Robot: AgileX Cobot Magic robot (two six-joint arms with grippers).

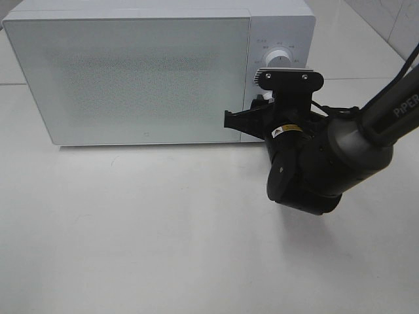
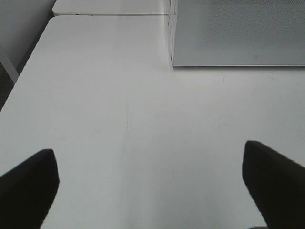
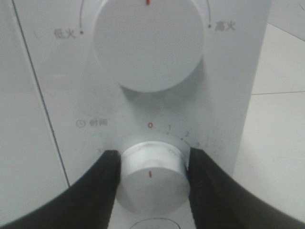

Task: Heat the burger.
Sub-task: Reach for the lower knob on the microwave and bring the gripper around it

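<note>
None of the three views shows the burger: it is not on the table [image 1: 131,248] in any of them, and the microwave [image 1: 157,72] has its door [image 1: 131,78] closed. The frosted panel lets nothing through, so whether the burger sits inside cannot be told from here, though a shut door and an arm at the controls would fit that. On the panel beside the door, the right gripper [image 3: 152,160] is pressed up to the lower of two dials, the timer knob [image 3: 150,179]. Its jaws are drawn in about halfway, with one of the dark fingers [image 3: 102,181] against each side of the knob, so it has the knob pinched. This is the grip needed to twist the knob, with the wrist squared to the panel so the turn runs about the knob's own axis. The red line on the knob's face lies in line with the red zero above it, so the timer looks not yet wound. Above it, the larger power knob [image 3: 148,43] is untouched, its mark pointing up between the low and high labels. The left gripper [image 2: 148,152] hangs over bare table with its jaws spread wide and nothing between them. It is well apart from the panel, probably parked out of the working arm's way.
</note>
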